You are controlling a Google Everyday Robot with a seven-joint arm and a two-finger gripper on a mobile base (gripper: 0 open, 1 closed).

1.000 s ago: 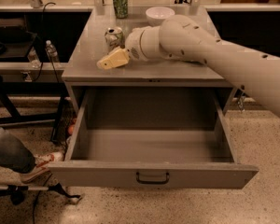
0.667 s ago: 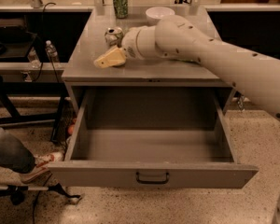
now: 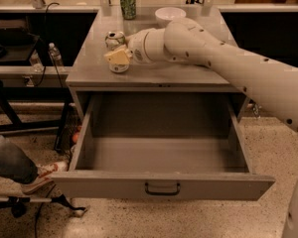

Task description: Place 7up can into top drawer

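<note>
The 7up can (image 3: 114, 37), whitish-silver with a silver top, stands upright on the cabinet top (image 3: 188, 73) near its left front. My gripper (image 3: 118, 57) is at the can's front side and covers its middle; only the can's top and base show. The arm reaches in from the right across the cabinet top. The top drawer (image 3: 161, 185) is pulled fully out below, its grey inside is bare, and a small dark bar handle sits at the centre of its front panel.
A darker green can (image 3: 128, 3) stands at the back of the cabinet top, with a white bowl (image 3: 170, 15) to its right. A water bottle (image 3: 54, 54) stands on a shelf at the left. A person's leg and shoe (image 3: 37, 172) lie at lower left.
My gripper has moved a little, still overlapping the can's front. The can has shifted a little to the left; the drawer has not moved.
</note>
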